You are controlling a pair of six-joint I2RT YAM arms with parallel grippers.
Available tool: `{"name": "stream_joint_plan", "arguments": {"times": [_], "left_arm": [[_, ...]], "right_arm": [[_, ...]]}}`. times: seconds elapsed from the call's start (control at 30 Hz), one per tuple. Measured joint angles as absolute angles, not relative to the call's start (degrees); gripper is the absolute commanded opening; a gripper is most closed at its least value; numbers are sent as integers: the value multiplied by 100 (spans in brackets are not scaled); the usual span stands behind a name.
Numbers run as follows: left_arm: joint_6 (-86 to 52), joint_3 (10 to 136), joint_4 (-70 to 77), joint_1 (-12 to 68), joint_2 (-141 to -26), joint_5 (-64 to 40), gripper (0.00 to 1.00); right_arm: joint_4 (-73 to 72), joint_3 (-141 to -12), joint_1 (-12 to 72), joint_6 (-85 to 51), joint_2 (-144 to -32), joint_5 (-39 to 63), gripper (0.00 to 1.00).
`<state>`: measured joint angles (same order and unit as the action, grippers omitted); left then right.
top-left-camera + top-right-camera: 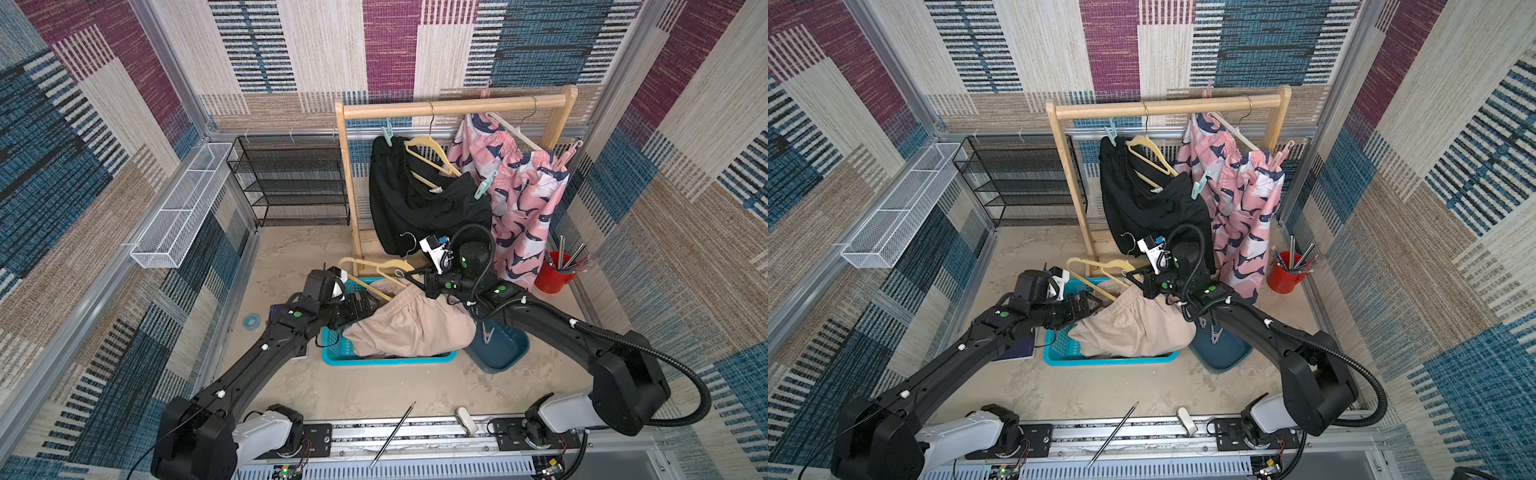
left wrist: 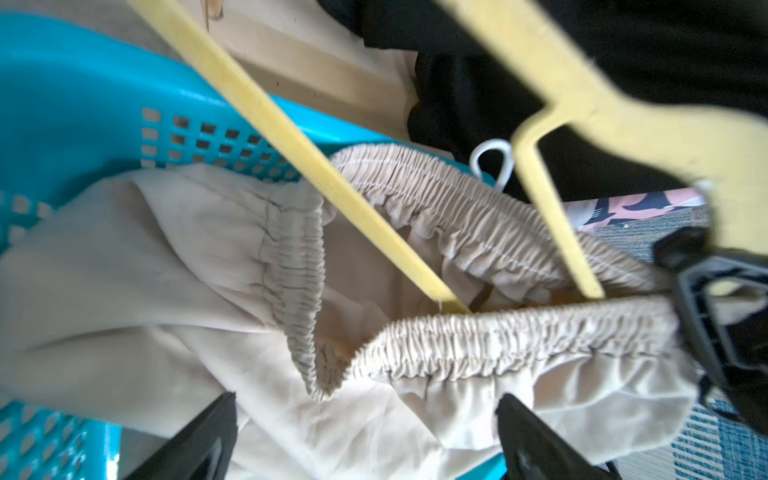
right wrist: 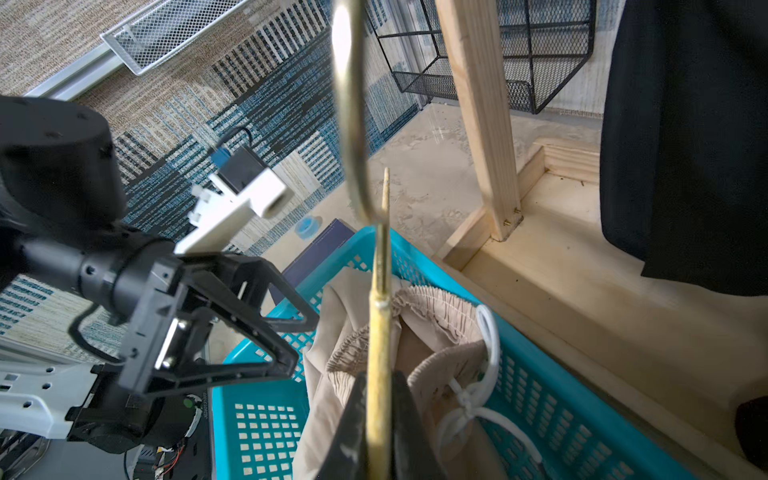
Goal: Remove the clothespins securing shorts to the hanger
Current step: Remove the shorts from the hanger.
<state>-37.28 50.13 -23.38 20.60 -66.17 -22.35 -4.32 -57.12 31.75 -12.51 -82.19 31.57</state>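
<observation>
Beige shorts [image 1: 411, 328] lie slumped over the teal basket [image 1: 386, 359], their waistband still round a yellow hanger [image 1: 374, 270]. My right gripper [image 3: 380, 382] is shut on that hanger's [image 3: 379, 332] flat body, just below its metal hook. My left gripper [image 2: 365, 409] stands open just above the beige cloth [image 2: 498, 340], holding nothing. On the wooden rack [image 1: 453, 107] hang black shorts [image 1: 419, 203] with mint clothespins [image 1: 387, 132] [image 1: 485, 184]. Beside them hang pink printed shorts [image 1: 523, 195] with a pink clothespin [image 1: 571, 153]. A pale clothespin [image 1: 488, 334] lies in the dark blue tray [image 1: 503, 353].
A red cup of pens and pencils [image 1: 552, 276] stands at the right wall. At the back left are a black mesh shelf [image 1: 291, 183] and a white wire basket [image 1: 183, 208]. A pencil [image 1: 392, 434] lies across the front rail.
</observation>
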Motion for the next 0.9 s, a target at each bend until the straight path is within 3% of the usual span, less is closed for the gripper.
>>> {"name": "stream_joint_plan", "arguments": {"times": [0.2, 0.47, 0.67, 0.9], "left_arm": [[-3343, 5457, -2906, 954, -6458, -2574, 100], [-2661, 5946, -3026, -436, -7011, -3909, 100], [-2182, 6318, -3127, -849, -7395, -4633, 100], [-1339, 7074, -3736, -950, -7391, -4674, 100]], "right_arm": [[-180, -5824, 3175, -1205, -8215, 3273, 0], [163, -6189, 2995, -1236, -8221, 4154, 0], [318, -6379, 2567, -1323, -8226, 5050, 0], [821, -6755, 2502, -1046, -8300, 5664, 0]]}}
